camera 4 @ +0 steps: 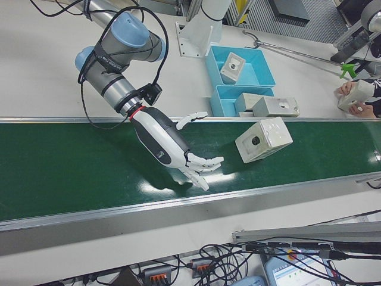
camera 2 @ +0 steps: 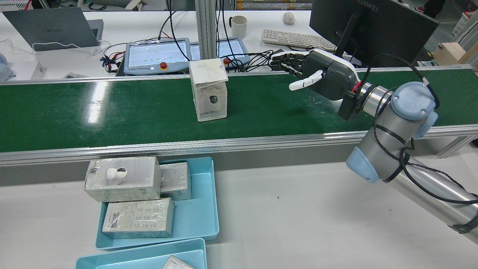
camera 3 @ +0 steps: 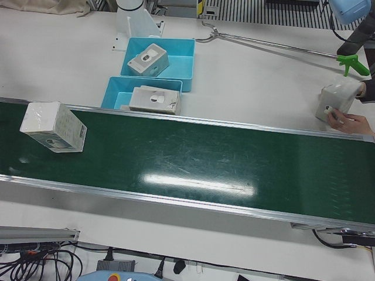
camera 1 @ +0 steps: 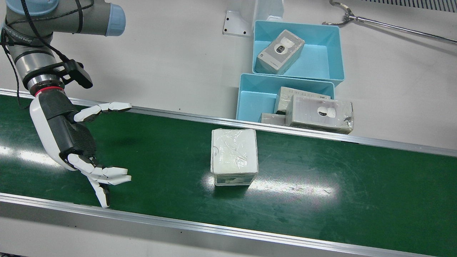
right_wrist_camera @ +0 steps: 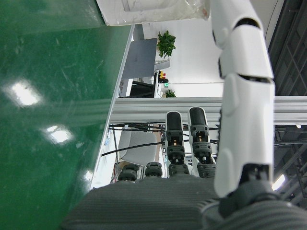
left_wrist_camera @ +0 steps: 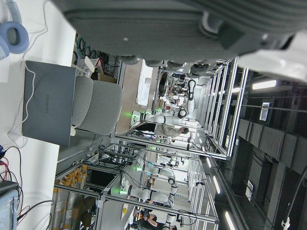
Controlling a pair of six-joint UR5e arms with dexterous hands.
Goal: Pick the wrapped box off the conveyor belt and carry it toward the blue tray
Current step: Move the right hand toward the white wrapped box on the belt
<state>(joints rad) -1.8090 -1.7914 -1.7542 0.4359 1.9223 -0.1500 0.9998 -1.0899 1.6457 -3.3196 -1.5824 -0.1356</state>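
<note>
The wrapped box (camera 1: 234, 157) stands on the green conveyor belt (camera 1: 321, 185), just in front of the nearer blue tray (camera 1: 254, 101). It also shows in the rear view (camera 2: 208, 89), the left-front view (camera 3: 53, 127) and the right-front view (camera 4: 264, 140). My right hand (camera 1: 76, 142) hovers over the belt well to the view's left of the box, open and empty, fingers pointed toward it. In the right hand view its fingers (right_wrist_camera: 242, 96) are spread and the box (right_wrist_camera: 153, 12) is at the top edge. My left hand (left_wrist_camera: 168, 24) shows only as its palm; its fingers are hidden.
The nearer tray holds several wrapped boxes (camera 1: 319, 114); a second blue tray (camera 1: 317, 57) behind it holds one. A long grabber tool (camera 1: 375, 23) lies on the white table. A person's hand holds a box (camera 3: 337, 99) over the white table beside the belt.
</note>
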